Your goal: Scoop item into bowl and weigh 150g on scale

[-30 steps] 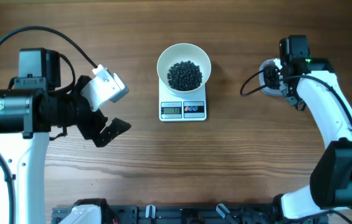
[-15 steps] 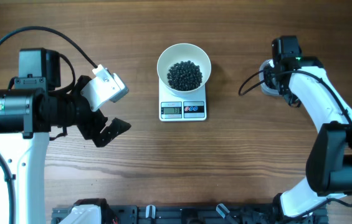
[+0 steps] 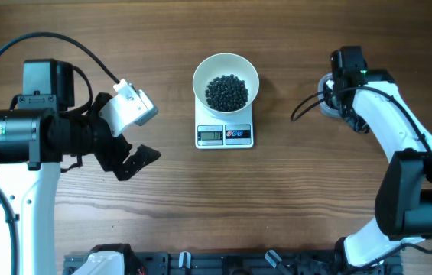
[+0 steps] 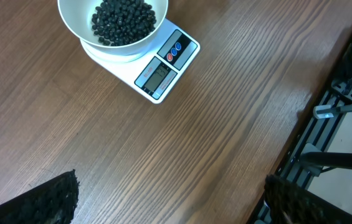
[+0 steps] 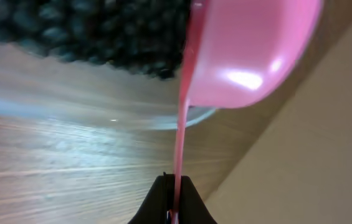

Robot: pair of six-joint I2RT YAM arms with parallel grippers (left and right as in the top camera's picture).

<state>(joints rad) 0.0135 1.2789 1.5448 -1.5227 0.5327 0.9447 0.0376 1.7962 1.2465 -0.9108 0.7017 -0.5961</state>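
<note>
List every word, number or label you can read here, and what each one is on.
The scale display: digits too faint to read.
Its two buttons: any markings are too small to read.
No other text is visible.

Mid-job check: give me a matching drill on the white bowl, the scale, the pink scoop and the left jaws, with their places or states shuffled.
Things:
1. round white bowl
2. small white rectangular kitchen scale
3. pink plastic scoop
4. left jaws

Places or states:
A. pinched by its thin handle in the shut right jaws
B. wide open, holding nothing
C. flat on the wooden table, underneath the bowl
D. holds a heap of tiny black beads

Pairs: 1-D, 2-C, 3-A, 4-B
</note>
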